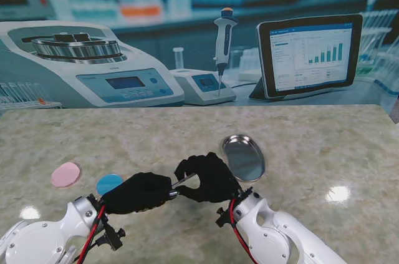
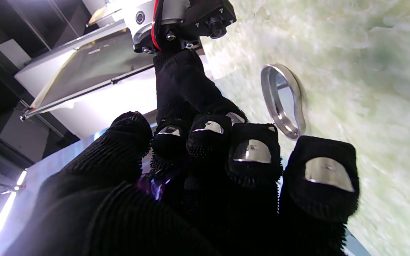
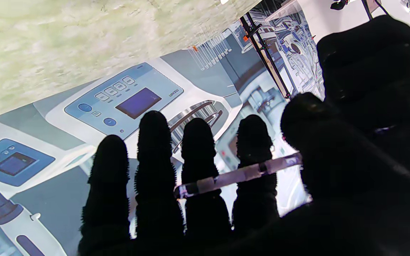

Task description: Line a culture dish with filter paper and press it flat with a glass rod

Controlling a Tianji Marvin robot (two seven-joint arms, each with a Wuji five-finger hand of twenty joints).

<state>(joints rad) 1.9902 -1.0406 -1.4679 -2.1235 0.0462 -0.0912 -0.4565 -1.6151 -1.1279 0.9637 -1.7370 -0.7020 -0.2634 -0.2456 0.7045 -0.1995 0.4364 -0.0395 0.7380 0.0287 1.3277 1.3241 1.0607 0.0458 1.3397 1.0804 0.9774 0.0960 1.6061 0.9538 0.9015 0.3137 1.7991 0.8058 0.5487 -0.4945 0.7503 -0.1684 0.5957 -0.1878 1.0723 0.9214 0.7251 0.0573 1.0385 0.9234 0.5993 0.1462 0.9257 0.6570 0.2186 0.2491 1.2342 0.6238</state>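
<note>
My two black-gloved hands meet near the table's front middle with a clear glass rod (image 1: pixel 184 183) spanning between them. My left hand (image 1: pixel 137 193) is curled into a fist around one end, where the rod (image 2: pixel 154 187) shows as a small glint. My right hand (image 1: pixel 209 178) takes the other end. There the rod (image 3: pixel 237 175) lies across two fingers (image 3: pixel 198 153) with the thumb (image 3: pixel 315 124) closing over it. The kidney-shaped metal-looking culture dish (image 1: pixel 243 156) (image 2: pixel 282 103) sits just beyond my right hand with nothing in it. Pink filter paper (image 1: pixel 65 174) and blue filter paper (image 1: pixel 109 183) lie to the left.
A printed lab backdrop (image 1: pixel 93 70) with a centrifuge, pipette and tablet stands behind the marble table's far edge (image 1: pixel 199 107). My right wrist (image 2: pixel 176 21) and its camera show in the left wrist view.
</note>
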